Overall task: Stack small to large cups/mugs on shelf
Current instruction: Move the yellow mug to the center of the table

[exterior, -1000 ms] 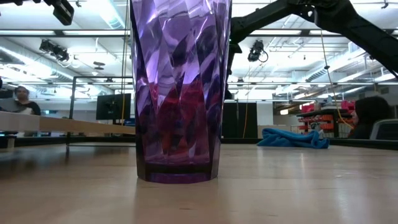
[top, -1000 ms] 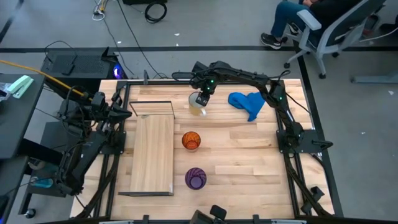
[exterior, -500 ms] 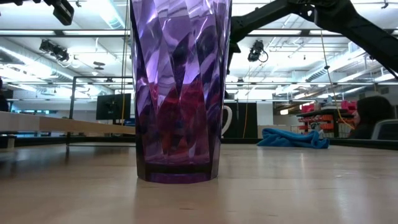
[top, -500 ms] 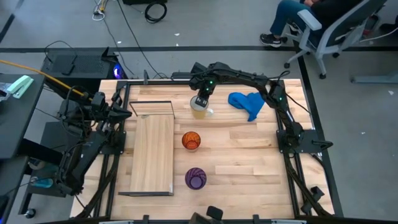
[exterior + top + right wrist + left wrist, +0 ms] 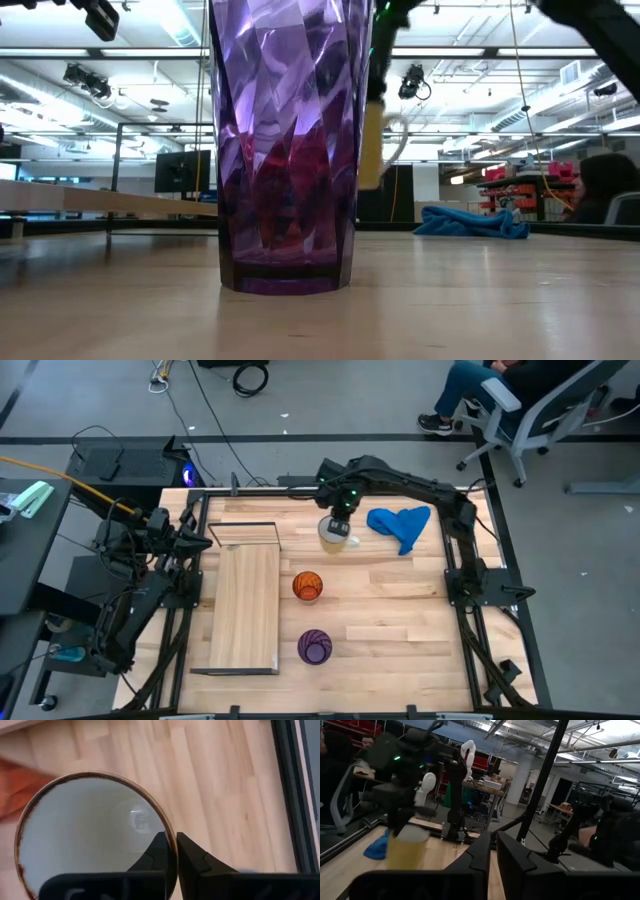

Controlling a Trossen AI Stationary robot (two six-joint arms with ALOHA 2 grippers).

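The white mug (image 5: pixel 333 532) hangs above the table's far middle, with my right gripper (image 5: pixel 338 513) shut on its rim; the low view shows the mug (image 5: pixel 372 150) lifted, its handle (image 5: pixel 396 138) sideways. The orange cup (image 5: pixel 307 586) stands on its base mid-table. The purple cup (image 5: pixel 314 647) stands nearer the front edge and fills the low view (image 5: pixel 288 140). The shelf (image 5: pixel 245 605) lies to their left. My left gripper (image 5: pixel 203 543) waits shut at the table's left edge, just left of the shelf's far end. My right gripper pinches the mug's rim (image 5: pixel 171 838), one finger (image 5: pixel 159 854) inside the mug and the other (image 5: pixel 194 860) outside its wall. The fingers come from above, pointing down. The mug hangs below them, clear of the table, mouth up.
A blue cloth (image 5: pixel 400 525) lies crumpled at the table's far right, just right of the lifted mug. Bare planks stretch right of the two standing cups. A person sits in a chair (image 5: pixel 520 400) beyond the far edge.
My right gripper has taken hold of the white mug, raised it off the table and carried it a little toward the table's right edge. The mug now hangs clear where it stood on the planks before.
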